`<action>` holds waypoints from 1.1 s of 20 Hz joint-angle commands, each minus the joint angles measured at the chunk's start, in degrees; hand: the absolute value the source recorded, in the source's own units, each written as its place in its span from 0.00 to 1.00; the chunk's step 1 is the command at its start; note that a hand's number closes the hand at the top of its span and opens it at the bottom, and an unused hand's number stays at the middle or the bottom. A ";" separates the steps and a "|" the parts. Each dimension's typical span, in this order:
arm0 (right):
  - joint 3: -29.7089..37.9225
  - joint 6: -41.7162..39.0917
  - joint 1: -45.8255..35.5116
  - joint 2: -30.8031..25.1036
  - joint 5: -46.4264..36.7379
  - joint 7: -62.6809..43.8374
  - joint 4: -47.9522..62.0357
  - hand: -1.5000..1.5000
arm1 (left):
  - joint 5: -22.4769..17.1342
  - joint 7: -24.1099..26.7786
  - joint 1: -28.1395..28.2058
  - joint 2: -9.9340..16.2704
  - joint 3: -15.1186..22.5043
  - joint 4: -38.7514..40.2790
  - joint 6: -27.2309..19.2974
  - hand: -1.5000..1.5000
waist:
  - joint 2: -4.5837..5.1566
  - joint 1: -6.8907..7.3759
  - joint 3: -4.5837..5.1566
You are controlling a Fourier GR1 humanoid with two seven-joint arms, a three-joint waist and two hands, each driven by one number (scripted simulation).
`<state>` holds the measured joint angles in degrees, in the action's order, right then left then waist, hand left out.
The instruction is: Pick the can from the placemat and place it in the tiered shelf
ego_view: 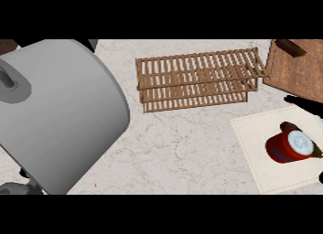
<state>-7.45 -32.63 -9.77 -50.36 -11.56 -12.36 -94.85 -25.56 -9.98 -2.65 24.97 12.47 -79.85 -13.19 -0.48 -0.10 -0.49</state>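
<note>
The right robot hand (311, 106) is reaching in with fingers apart, closing around the red can (290, 146), which is standing upright on the placemat (258, 137). Rigid, smooth and likely light, it should be grasped across its sides.

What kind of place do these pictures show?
Probably a kitchen counter: a marble-like countertop holds a wooden tiered shelf, a wooden cutting board, and a red can on a pale placemat.
</note>
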 commanded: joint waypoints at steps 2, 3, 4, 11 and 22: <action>0.16 1.15 2.10 3.48 -4.07 -3.15 -3.27 0.00 | -0.25 -2.12 -1.90 -0.97 -1.72 5.15 3.04 0.50 | 0.49 -0.19 0.51; 0.51 0.78 3.34 2.85 -5.10 -1.86 -3.45 0.00 | -0.42 -1.65 0.77 -0.21 -2.22 3.63 3.80 0.50 | 0.45 -0.07 0.50; 0.18 2.76 5.01 3.68 -7.19 0.66 -3.48 0.00 | 1.79 -2.68 -3.64 -2.26 -1.14 6.98 1.65 0.50 | 0.51 -0.43 0.49; -0.91 5.00 4.69 8.12 -14.94 2.77 2.01 0.00 | 3.30 -3.81 1.33 -2.51 -2.06 1.34 2.42 0.50 | 0.47 0.28 0.46; 0.06 7.48 -1.54 13.37 -23.71 6.75 11.02 0.00 | 5.00 -2.13 2.24 -4.41 -5.55 2.49 5.72 0.50 | 0.50 0.45 0.49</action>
<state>-8.20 -24.65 -8.43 -38.68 -33.54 -6.14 -86.14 -21.13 -12.34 -3.57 21.11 7.49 -78.86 -8.92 -0.32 0.18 -0.40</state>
